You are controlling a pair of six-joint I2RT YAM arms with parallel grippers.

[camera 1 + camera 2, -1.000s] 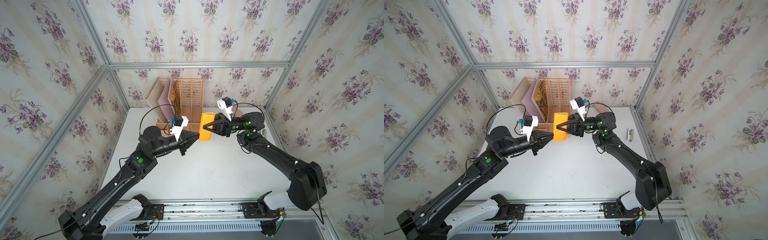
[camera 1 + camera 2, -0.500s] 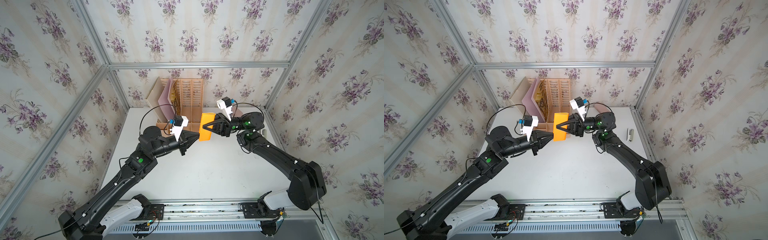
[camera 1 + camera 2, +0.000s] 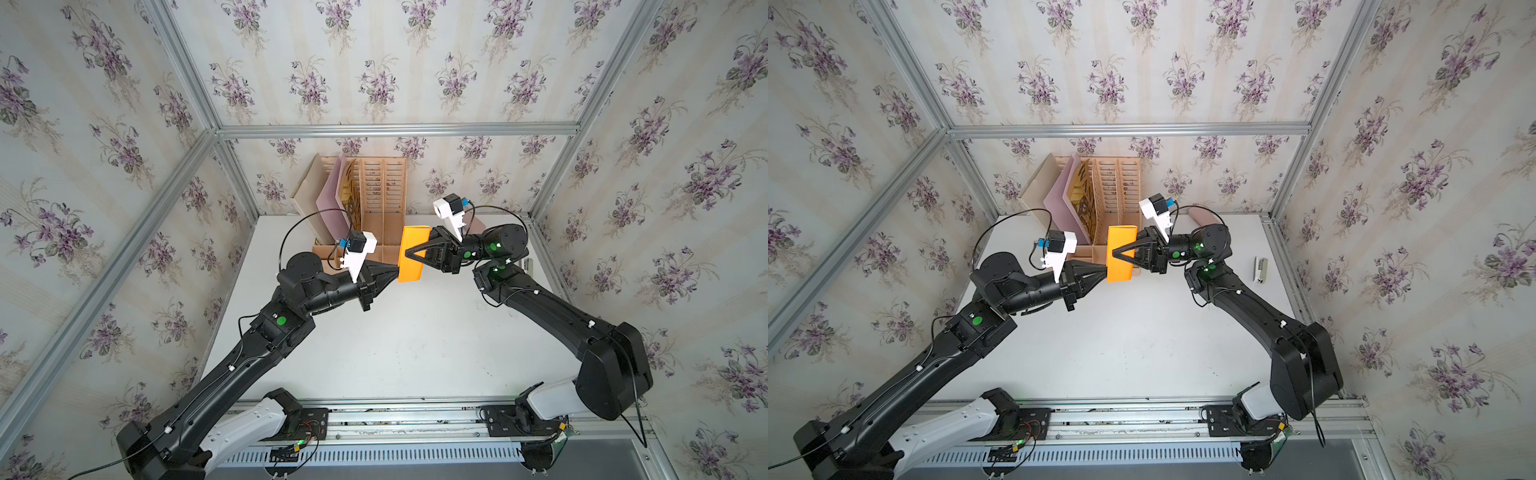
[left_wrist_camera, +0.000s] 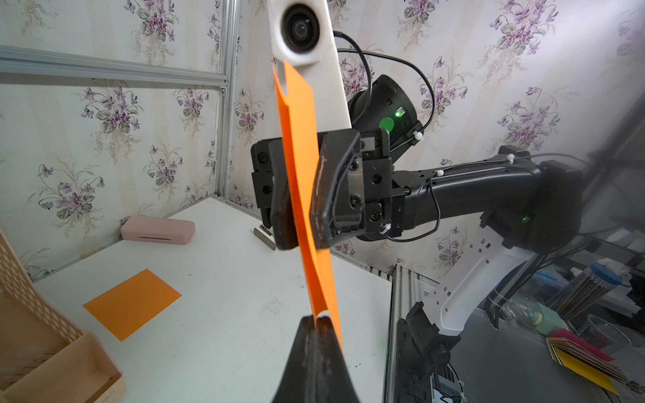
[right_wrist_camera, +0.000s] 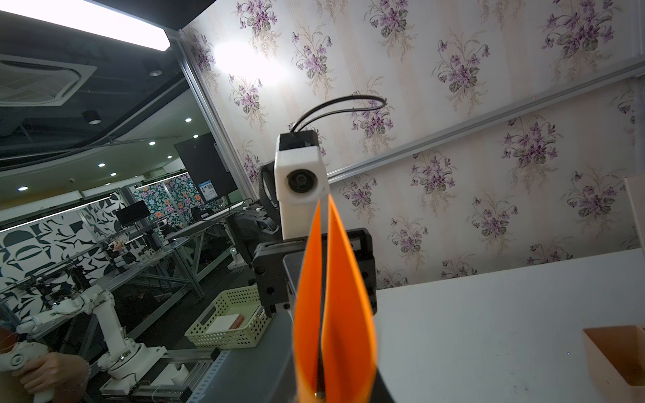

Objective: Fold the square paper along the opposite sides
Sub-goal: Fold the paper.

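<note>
Paper (image 3: 411,274) held crosswise: left gripper (image 3: 394,272) pinches one long edge; right gripper (image 3: 409,252), jaws part open, straddles the paper from the opposite side.

orange paper (image 3: 409,274), pink folder (image 3: 330,208) maybe

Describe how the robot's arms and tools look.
Left arm and right arm are black with white base shells, green lights and black cables. Each wrist carries a white camera block. Left tool and right tool are black, tapering to points.
</note>
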